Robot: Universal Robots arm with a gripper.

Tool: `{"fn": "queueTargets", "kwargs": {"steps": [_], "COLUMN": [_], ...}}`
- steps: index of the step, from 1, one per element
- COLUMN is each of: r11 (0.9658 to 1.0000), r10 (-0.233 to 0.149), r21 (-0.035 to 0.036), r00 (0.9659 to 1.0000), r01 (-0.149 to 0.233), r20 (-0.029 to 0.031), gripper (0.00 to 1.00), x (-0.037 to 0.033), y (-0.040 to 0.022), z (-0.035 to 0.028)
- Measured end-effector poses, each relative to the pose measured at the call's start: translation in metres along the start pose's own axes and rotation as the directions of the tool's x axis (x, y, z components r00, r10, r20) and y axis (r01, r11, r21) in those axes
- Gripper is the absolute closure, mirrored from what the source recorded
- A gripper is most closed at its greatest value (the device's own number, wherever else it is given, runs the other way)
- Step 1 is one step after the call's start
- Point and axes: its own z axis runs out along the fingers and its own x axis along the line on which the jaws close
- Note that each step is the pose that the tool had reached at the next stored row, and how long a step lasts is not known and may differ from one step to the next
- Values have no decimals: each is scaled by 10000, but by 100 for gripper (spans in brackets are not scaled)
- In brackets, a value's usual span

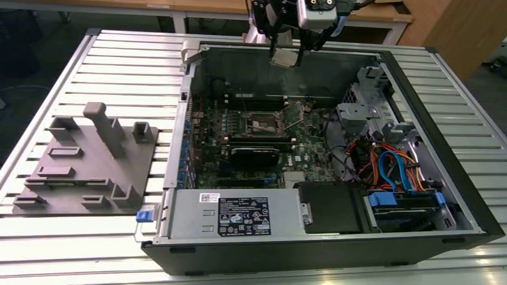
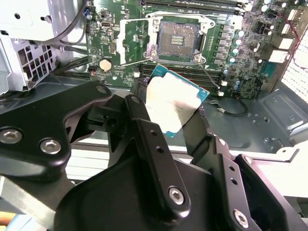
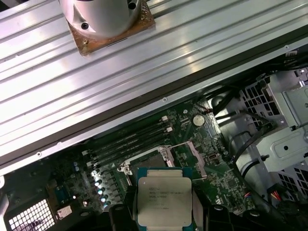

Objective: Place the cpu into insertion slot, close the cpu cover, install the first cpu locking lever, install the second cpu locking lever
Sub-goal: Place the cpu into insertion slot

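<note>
Right now the fingers [image 2: 144, 134] are closed on the cpu [image 2: 173, 103], one black finger pressing each of two opposite edges, so the chip sits clamped between them with its dull silvery top showing in both wrist views. In the exterior view the fingers [image 1: 274, 37] hang over the rim of the open computer case [image 1: 317, 255], and the cpu [image 1: 285, 58] sits at their tips, clear of the board.

The insertion slot [image 2: 178, 41] lies below the fingers, well apart from the chip, and its dark centre is bare. In the first wrist view the held cpu [image 3: 164, 199] partly hides the insertion slot [image 3: 150, 160] beneath it. Just beside the slot, the cpu cover [image 2: 121, 42] is swung open, a thin silver frame with its window showing the green motherboard [image 1: 237, 148] behind.

Long black memory slots [image 2: 211, 82] run across the board between the fingertips and the socket. The case rests on a ribbed metal worktop [image 1: 119, 59], where a grey fixture block [image 1: 87, 160] stands well away from the fingers.
</note>
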Motion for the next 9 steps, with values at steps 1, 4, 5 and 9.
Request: {"fn": "queueTargets", "kwargs": {"steps": [1,4,5,9], "r11": [10000,9998,9997,9992], "r10": [41,194,233,395], "r21": [-1,-4,-5,-7], "r00": [10000,9998,9997,9992], "r01": [-41,-194,-233,-395], "r20": [4,17,21,35], "gripper": [46,46,46,46], "x": [0,0,1,1], "y": [0,0,0,0], "z": [0,0,0,0]}}
